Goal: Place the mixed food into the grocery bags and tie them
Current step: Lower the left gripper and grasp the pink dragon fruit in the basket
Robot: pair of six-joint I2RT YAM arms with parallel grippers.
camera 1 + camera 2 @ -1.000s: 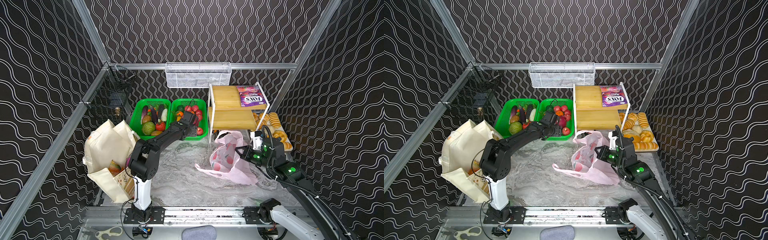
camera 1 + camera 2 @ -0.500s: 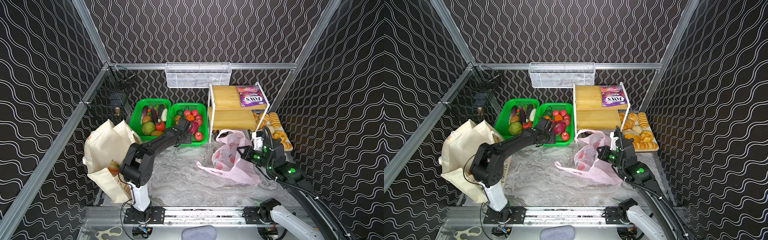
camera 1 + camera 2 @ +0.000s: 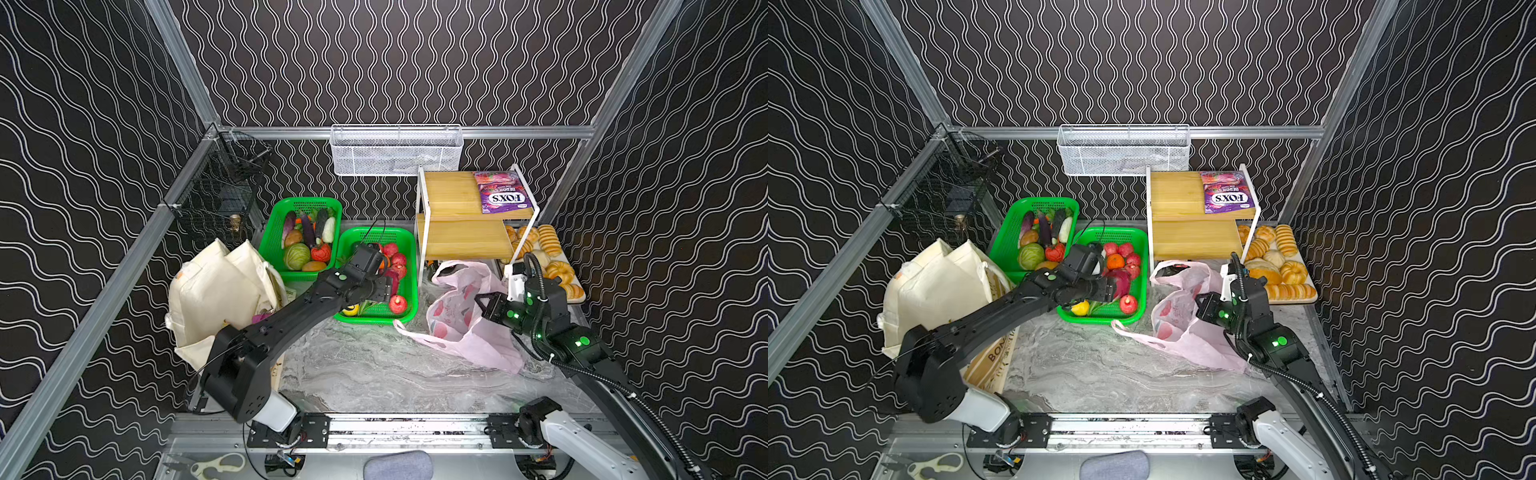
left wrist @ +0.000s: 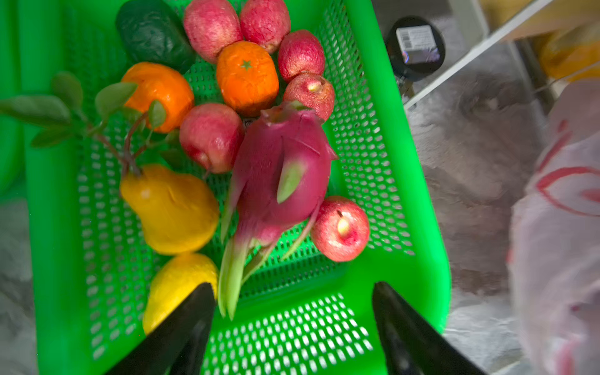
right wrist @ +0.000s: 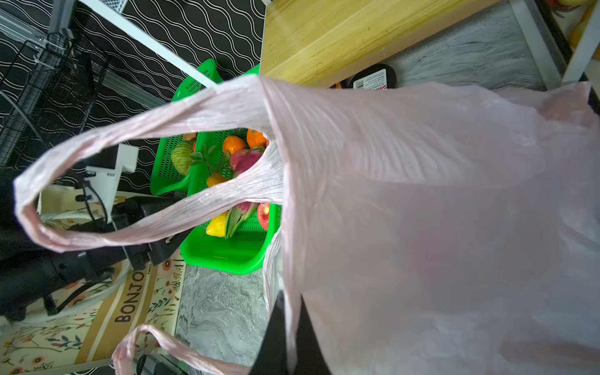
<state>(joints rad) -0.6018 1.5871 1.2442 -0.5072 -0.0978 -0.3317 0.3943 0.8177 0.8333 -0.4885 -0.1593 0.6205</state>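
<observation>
Your left claw (image 4: 292, 285) now hangs over the front end of the green mesh basket (image 4: 435, 227). A second ago it reached deep over the fruit, and the whole arm has swung back with it. Its jaws stand wide apart and hold nothing. Your right claw (image 5: 287, 303) has barely shifted. It is pinched shut on the film of the pale-pink plastic bag (image 3: 465, 332), holding one side up off the bench (image 3: 374, 370), just right of the basket.

I read this as a re-set rather than a pick: the left claw comes away empty, and the bag waits with its mouth open. The wide jaws line up with the pink dragon fruit (image 4: 282, 168), so that looks like your next target.

The dragon fruit lies on its side in the basket, with its green leafy tips pointing toward the claw and the magenta body beyond them. A red apple (image 4: 341, 227) touches it on one side. The yellow pear (image 4: 172, 207) and the lemon (image 4: 178, 282) sit just beside it on the other, and two oranges (image 4: 246, 78) lie farther back. It is bulky, so a grip across the body should hold better than one on the thin tips.

Red patches show through the bag's film in both top views, and I cannot tell whether they are print or fruit already inside. The canvas tote (image 3: 216, 291) slumps well apart, at the left wall.
</observation>
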